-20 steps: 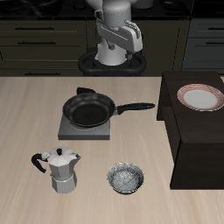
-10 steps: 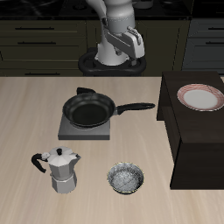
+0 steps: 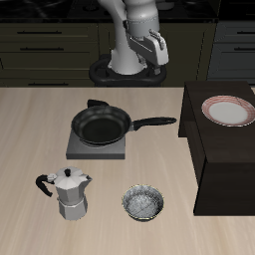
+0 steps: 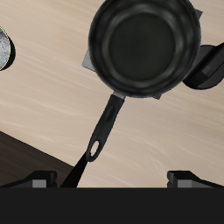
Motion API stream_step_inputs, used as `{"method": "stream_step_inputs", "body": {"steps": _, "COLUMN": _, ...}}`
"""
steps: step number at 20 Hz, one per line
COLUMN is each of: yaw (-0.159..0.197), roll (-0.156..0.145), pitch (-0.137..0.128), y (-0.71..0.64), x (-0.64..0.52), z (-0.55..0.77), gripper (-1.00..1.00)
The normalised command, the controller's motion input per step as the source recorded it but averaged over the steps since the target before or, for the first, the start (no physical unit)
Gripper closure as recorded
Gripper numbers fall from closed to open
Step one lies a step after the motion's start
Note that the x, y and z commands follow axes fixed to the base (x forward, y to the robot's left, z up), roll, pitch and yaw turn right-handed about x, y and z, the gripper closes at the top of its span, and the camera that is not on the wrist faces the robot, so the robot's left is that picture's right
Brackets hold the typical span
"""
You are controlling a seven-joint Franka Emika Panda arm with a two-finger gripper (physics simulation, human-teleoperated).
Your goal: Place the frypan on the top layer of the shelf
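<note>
On the grey burner [image 3: 98, 149], unmarked black frypan [image 3: 102, 126], no readable writing

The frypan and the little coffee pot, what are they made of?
The frypan looks like dark metal with a matte black coating: it is evenly black, with only faint shine. The moka pot looks like polished metal, silvery with bright faceted sides; its handle is black, perhaps plastic. These are renders, so it is a guess.

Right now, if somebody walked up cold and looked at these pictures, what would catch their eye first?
Probably the black frypan, sitting on the grey burner plate mid-table with its long handle aimed at the shelf. Next comes the pink-rimmed plate on top of that dark shelf. Nearer the table's front edge stand a silvery moka pot and a small bowl.
</note>
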Motion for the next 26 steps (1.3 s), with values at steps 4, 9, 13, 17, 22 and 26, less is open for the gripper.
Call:
{"method": "stream_step_inputs", "body": {"steps": 4, "yaw": -0.012, "roll": -0.027, "pitch": -0.024, "y": -0.14, "x": 0.1, "z": 0.02, "gripper": -1.0}}
{"method": "stream_step_inputs", "body": {"steps": 9, "yaw": -0.012, "roll": -0.015, "pitch": 0.001, "y": -0.04, "x": 0.15, "z": -0.15, "gripper": -1.0}}
{"method": "stream_step_inputs", "body": {"steps": 13, "yaw": -0.028, "roll": -0.015, "pitch": 0.017, "y": 0.02, "x": 0.09, "z": -0.22, "gripper": -1.0}}
{"method": "stream_step_inputs", "body": {"steps": 17, "yaw": -0.001, "roll": -0.025, "pitch": 0.009, "y": 0.04, "x": 0.03, "z": -0.25, "gripper": -1.0}}
{"method": "stream_step_inputs", "body": {"steps": 22, "yaw": -0.02, "roll": -0.009, "pitch": -0.045, "y": 0.04, "x": -0.01, "z": -0.2, "gripper": -1.0}}
{"method": "stream_step_inputs", "body": {"steps": 26, "yaw": -0.046, "roll": -0.01, "pitch": 0.036, "y": 0.0, "x": 0.1, "z": -0.38, "gripper": -1.0}}
